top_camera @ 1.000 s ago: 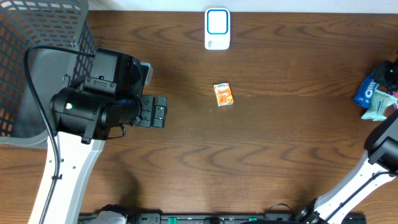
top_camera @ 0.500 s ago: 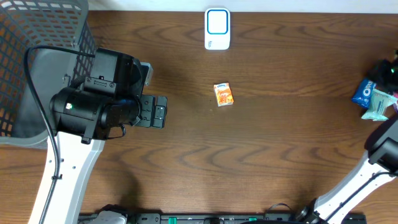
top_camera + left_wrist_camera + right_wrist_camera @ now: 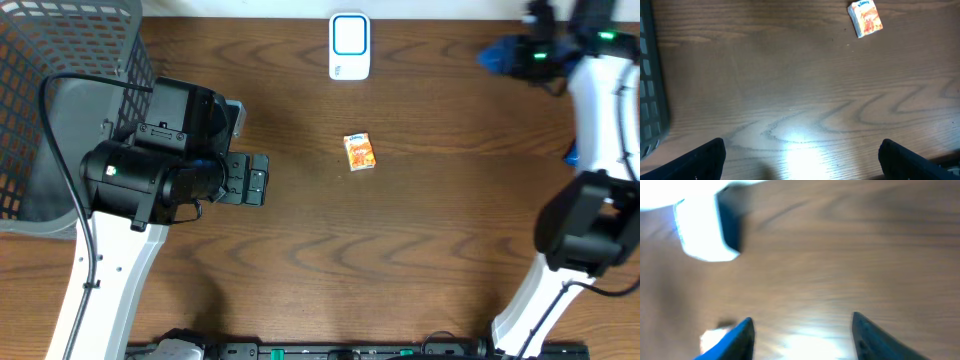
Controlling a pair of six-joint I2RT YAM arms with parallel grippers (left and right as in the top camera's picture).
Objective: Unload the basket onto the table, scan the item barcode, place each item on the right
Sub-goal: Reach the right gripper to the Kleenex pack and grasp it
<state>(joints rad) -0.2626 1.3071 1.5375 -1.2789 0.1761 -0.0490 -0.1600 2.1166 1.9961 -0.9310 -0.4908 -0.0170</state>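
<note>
— Orange pack [image 3: 360, 152], the one to be scanned: where is it?

— It lies flat on the brown wooden tabletop [image 3: 450, 230], about midway between the left and right edges and a little nearer the far edge than the near one. Nothing touches it, and both of my pincers are well apart from it.

— And the scanner?

— The white scanner [image 3: 349, 45], with its blue-framed window, sits at the far edge near the middle. There is bare wood between it and the pack.

— How does your left pincer stand?

— My left pincer [image 3: 801, 152] is spread wide and holds nothing. It hovers toward the left edge, beside the grey mesh basket [image 3: 70, 60] that fills the far-left corner. From its wrist camera I see its two dark fingertips [image 3: 700, 160] low in the corners with bare wood between them. The pack lies ahead and off to the right.

— The right one?

— My right pincer [image 3: 802, 330] is up by the far edge, between the scanner and the far-right corner, with the arm reaching up along the right side. Its blue fingers [image 3: 740, 337] stand apart with only wood grain between them, so it grips nothing. That view is badly blurred. A bright white block [image 3: 702, 232] shows at its upper left, and I cannot tell for certain what it is.
</note>
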